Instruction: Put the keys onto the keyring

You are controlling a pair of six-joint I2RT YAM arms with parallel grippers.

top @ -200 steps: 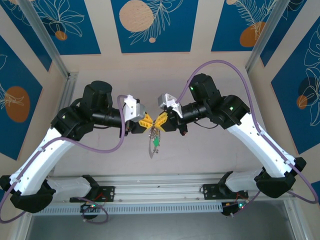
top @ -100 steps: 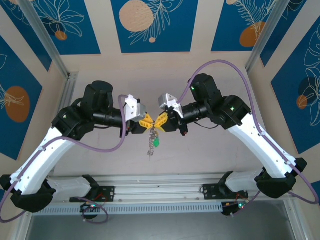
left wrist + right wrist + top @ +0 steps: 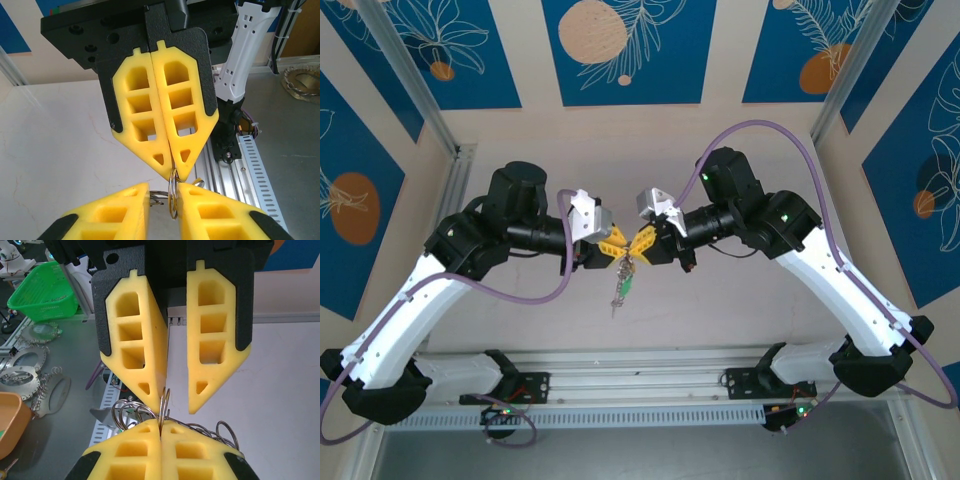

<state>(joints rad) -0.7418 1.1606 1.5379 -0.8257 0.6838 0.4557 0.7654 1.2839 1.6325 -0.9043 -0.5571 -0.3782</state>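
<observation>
Both grippers meet tip to tip above the table's middle. My right gripper [image 3: 642, 243] [image 3: 161, 424] is shut on the keyring's silver split ring [image 3: 163, 402] [image 3: 173, 197], held edge-on. My left gripper [image 3: 615, 243] [image 3: 162, 194] stands open around that ring, which rests against one of its fingers [image 3: 192, 200]. The rest of the keyring [image 3: 622, 285], wire loops and chain with a green tag, hangs below the tips. A small tan-gold piece [image 3: 198, 181], perhaps the key, peeks out behind the ring.
An aluminium rail [image 3: 640, 385] runs along the table's near edge between the arm bases. In the right wrist view, off the table, a green basket [image 3: 45, 290], loose metal rings [image 3: 30, 365] and an orange bowl [image 3: 7, 420] sit on a grey surface.
The hanging bunch of chain and green tag has swung a little to the left and looks narrower. Both grippers have stayed almost where they were.
</observation>
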